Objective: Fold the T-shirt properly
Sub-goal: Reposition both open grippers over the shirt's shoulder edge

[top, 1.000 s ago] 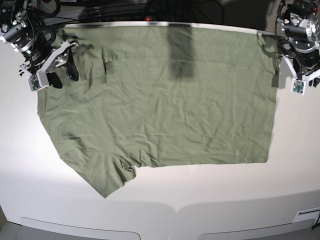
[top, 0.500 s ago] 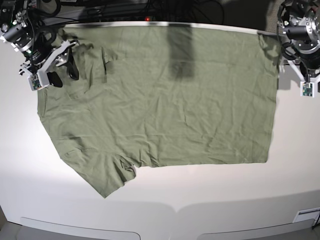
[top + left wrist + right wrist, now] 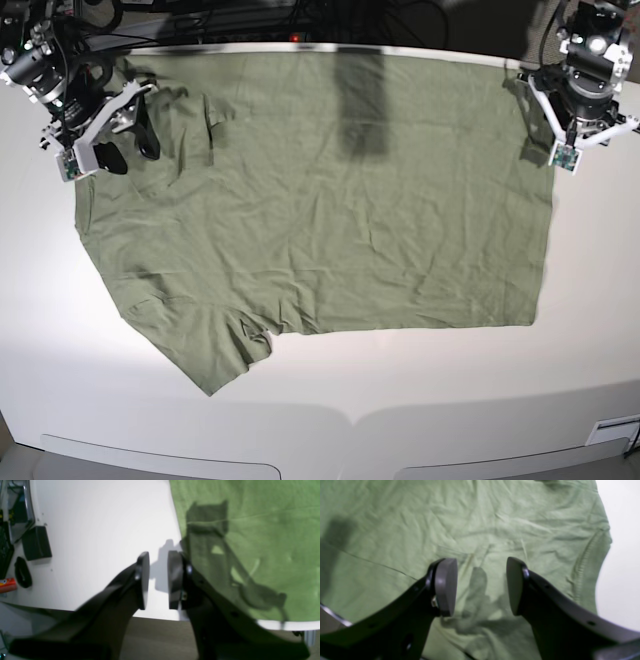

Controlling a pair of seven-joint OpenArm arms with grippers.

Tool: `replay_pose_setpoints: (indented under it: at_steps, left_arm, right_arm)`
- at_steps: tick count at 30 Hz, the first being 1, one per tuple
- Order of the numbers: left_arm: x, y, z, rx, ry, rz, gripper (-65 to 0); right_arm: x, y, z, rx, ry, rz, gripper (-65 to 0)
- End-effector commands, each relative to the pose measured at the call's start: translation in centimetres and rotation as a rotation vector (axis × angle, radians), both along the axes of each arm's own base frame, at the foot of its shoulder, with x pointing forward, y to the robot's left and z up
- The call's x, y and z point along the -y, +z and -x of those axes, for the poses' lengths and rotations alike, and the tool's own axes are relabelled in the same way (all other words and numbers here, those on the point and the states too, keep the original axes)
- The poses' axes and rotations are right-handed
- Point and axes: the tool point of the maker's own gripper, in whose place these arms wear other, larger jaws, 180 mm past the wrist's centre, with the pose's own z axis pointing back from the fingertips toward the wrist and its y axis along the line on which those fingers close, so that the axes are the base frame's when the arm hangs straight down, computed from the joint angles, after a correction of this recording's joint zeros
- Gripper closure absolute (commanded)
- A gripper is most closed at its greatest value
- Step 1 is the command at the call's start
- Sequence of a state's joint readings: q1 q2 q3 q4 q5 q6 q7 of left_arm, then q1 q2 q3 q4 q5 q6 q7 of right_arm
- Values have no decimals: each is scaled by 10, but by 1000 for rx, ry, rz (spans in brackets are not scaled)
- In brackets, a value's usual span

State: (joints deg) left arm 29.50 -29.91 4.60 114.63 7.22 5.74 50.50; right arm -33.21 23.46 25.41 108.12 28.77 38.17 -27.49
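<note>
The sage-green T-shirt [image 3: 330, 210] lies spread flat and wrinkled on the white table [image 3: 400, 390], with one sleeve [image 3: 205, 350] pointing to the front left. My right gripper [image 3: 130, 150] hovers open over the shirt's back-left part. In the right wrist view its pads [image 3: 446, 587] stand wide apart above the cloth [image 3: 470, 517], near a ribbed hem, with nothing between them. My left gripper [image 3: 575, 115] is at the shirt's back-right corner. Its pads [image 3: 175, 577] stand a narrow gap apart over bare table, just beside the shirt's edge [image 3: 262, 530], holding nothing.
The table's back edge [image 3: 300, 47] runs right behind the shirt, with cables beyond it. In the left wrist view a black block [image 3: 36, 542], a black loop-shaped item [image 3: 22, 572] and a red object [image 3: 7, 585] lie at the table's side.
The left arm has moved down and inward to the shirt's back-right corner and turned, and its jaws have parted slightly. The right arm and the shirt have not moved.
</note>
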Motion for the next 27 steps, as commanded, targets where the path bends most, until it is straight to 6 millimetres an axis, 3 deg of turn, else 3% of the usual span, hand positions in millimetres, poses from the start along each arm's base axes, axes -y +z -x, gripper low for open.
replay_pose_setpoints:
  at_steps: [1,6,8,10,11,14,18,22,27]
  left_arm:
    - [-1,10,-8,40,-12,-14,-131]
    - [-2,6,-3,6,-8,-18,-161]
    - [2,4,-1,-8,-23,-4,-267]
    - [3,3,-1,-11,-20,11,-445]
    - [4,2,-1,-13,-19,18,-466]
    - [5,3,-1,-8,-21,18,-459]
    - [7,4,-4,8,-28,26,-459]
    - [17,13,-17,106,-66,30,-458]
    - [33,10,-16,132,-25,93,-457]
  right_arm:
    - [-1,12,-6,41,10,-10,-315]
    - [-3,11,-5,28,8,-34,-315]
    - [-3,10,-4,21,8,-32,-315]
    - [-3,9,-3,15,12,-30,-317]
    - [-4,9,-3,15,13,-30,-317]
    - [-4,9,-3,15,14,-29,-334]
    - [-3,10,-3,16,14,-27,-482]
    - [-4,10,-3,17,14,-27,-482]
    - [-3,9,-3,13,14,-26,-482]
